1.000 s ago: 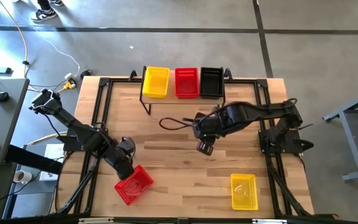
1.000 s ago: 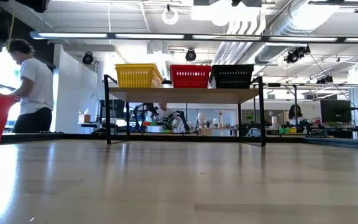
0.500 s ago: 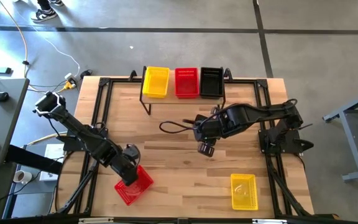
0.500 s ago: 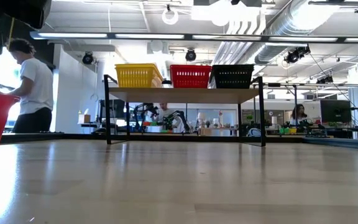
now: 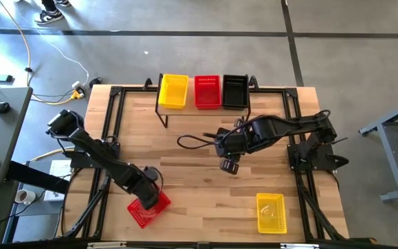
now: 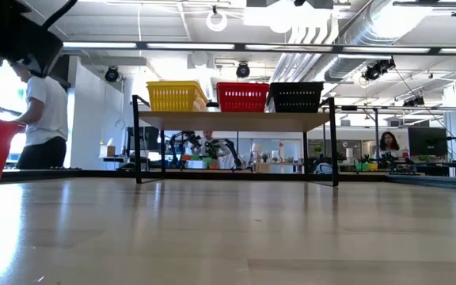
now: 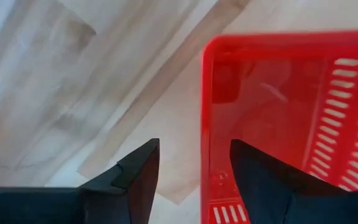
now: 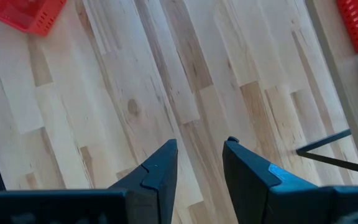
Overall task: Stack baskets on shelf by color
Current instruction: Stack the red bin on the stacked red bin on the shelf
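Currently, three baskets are seen side by side on the shelf at the far edge of the surface: a yellow basket, a red basket and a black basket; all three look empty from above. A second red basket lies near the front left corner of the surface, turned at an angle, and nothing is seen inside it. The left gripper is placed at the rim of this basket, with its fingers apart, one outside the wall and one inside; the wall is not clamped. A second yellow basket rests near the front right corner, also empty. The right gripper hangs over the middle of the surface, its fingers a little apart, holding nothing.
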